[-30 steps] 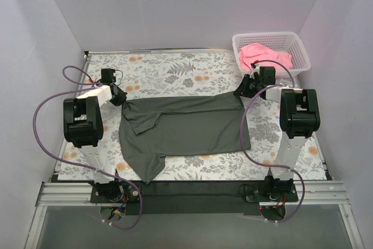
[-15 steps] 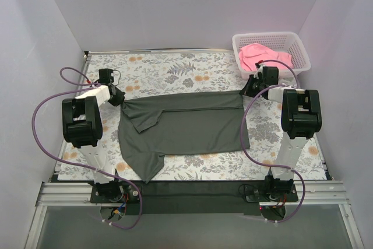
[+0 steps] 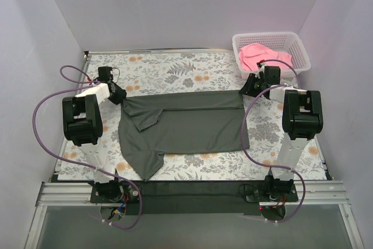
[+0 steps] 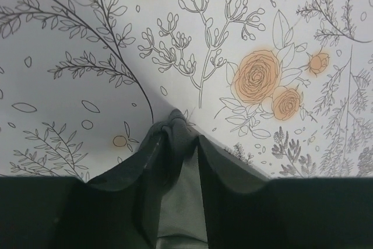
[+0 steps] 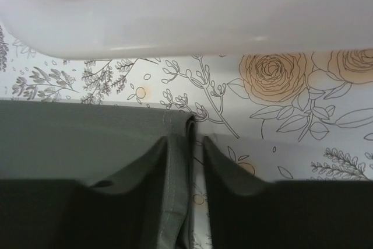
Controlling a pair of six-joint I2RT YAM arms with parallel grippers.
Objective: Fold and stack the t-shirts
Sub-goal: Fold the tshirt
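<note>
Across the middle of the counter (image 3: 175, 68), laying the dark t-shirt (image 3: 183, 129) out flat, leaving a pointed flap trailing toward the near left. Releasing its far left corner from the left tool (image 3: 118, 95), fingers opening around a bunched nub of cloth. Releasing the far right corner from the right tool (image 3: 249, 87), fingers opening around the hem. Judging the step in hand as straightening the far edge before folding: letting go of both corners, leaving that edge taut and low, avoiding dragging the near flap into creases. Showing, in the wrist views alone, the cloth actually lying between the fingers; showing, from overhead alone, the rumpled left sleeve and the whole outline. Leaving the pink t-shirt (image 3: 262, 55) heaped inside the white basket (image 3: 300, 56) at the far right, just beyond the right tool.
</note>
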